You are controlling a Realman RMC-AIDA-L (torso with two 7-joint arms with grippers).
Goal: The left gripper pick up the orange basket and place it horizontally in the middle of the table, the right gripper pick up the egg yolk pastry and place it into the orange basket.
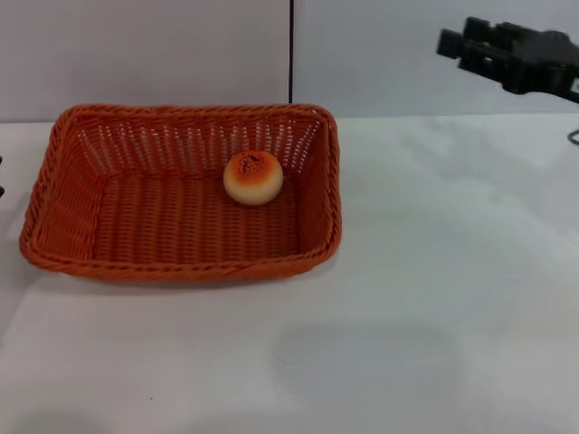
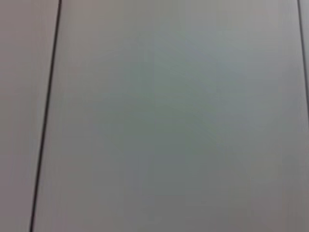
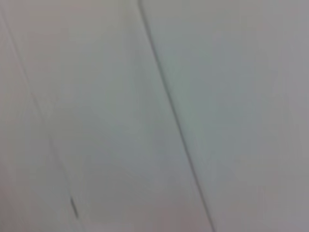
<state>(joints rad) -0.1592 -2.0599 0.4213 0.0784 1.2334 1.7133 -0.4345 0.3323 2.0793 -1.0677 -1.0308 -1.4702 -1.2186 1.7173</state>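
Observation:
The orange basket [image 1: 181, 194] lies lengthwise on the white table [image 1: 434, 271], left of centre. The egg yolk pastry [image 1: 253, 177] rests inside it on the woven floor, near the back right corner, with its glazed top up. My right gripper [image 1: 463, 38] hangs high at the far right, well above the table and apart from the basket. Its fingers are open and hold nothing. The left gripper is out of view. Both wrist views show only pale wall panels.
A grey panelled wall [image 1: 407, 54] with a dark vertical seam [image 1: 291, 50] stands behind the table. White tabletop stretches in front of and to the right of the basket.

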